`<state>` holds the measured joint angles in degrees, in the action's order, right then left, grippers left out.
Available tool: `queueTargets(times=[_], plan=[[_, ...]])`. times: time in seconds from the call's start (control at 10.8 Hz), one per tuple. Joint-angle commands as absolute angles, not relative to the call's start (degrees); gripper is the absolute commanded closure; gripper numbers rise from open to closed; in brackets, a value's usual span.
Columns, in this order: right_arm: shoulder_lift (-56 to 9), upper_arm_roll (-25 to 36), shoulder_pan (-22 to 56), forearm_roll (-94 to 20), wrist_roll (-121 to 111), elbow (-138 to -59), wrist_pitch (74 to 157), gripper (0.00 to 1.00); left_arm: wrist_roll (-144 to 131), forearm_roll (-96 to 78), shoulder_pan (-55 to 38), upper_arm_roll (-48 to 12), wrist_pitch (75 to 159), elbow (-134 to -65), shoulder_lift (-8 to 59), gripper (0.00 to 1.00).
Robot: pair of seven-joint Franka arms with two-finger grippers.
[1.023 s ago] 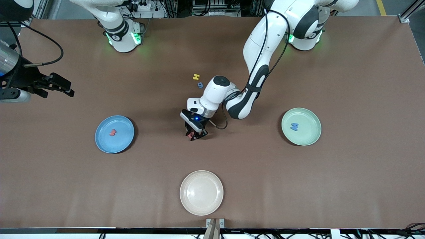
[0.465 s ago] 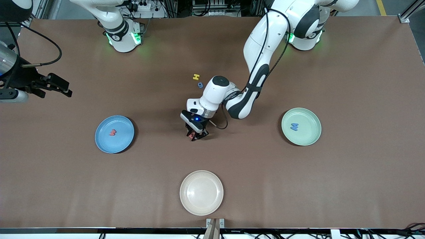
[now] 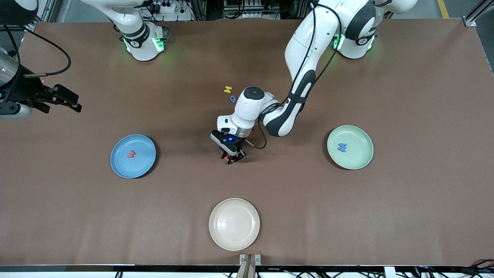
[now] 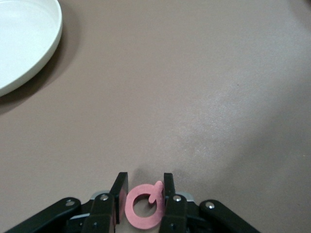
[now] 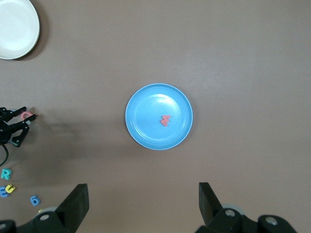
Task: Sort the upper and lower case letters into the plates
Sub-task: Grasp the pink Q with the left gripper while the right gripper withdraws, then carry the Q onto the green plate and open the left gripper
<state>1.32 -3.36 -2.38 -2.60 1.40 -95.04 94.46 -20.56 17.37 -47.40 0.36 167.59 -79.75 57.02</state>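
My left gripper (image 3: 232,157) (image 4: 145,187) is over the middle of the table, shut on a pink ring-shaped letter (image 4: 141,220) (image 3: 225,157). Whether that letter touches the table I cannot tell. The blue plate (image 3: 143,148) (image 5: 146,109) holds a red letter (image 3: 131,154) (image 5: 166,120). The mint plate (image 3: 361,156) holds a blue letter (image 3: 342,147). A yellow letter (image 3: 228,89) and a blue letter (image 3: 232,99) lie loose by the left arm's wrist. My right gripper (image 3: 74,101) (image 5: 142,191) hangs open and empty above the right arm's end of the table, where that arm waits.
A cream plate (image 3: 234,235) (image 4: 19,43) sits empty near the front edge, nearer the camera than the left gripper. The right wrist view shows more loose letters: a teal one (image 5: 6,173), a yellow one (image 5: 9,188) and a blue one (image 5: 34,199).
The left gripper, still shut on the pink letter, has shifted slightly toward the left arm's end. The right gripper has drifted a little toward the table's edge.
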Motion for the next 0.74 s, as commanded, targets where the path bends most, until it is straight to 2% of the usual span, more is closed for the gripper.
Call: queueTargets(times=[0.0, 0.28, 0.65], plan=[[1.93, -2.99, -2.02, -0.45, -0.69, -94.57, 93.34, 0.0, -21.27, 18.46, -45.54, -2.19, 162.45, -82.44, 53.1, 0.8], [2.02, -2.99, -2.02, -0.44, -0.79, -94.75, 93.34, 0.0, -15.32, 18.54, -40.11, -6.49, 159.17, -85.67, 49.76, 0.8], [2.28, -2.64, -2.02, -0.35, -0.53, -95.01, 92.99, 0.0, -0.83, 18.54, -24.21, -17.81, 154.53, -94.02, 43.61, 0.8]])
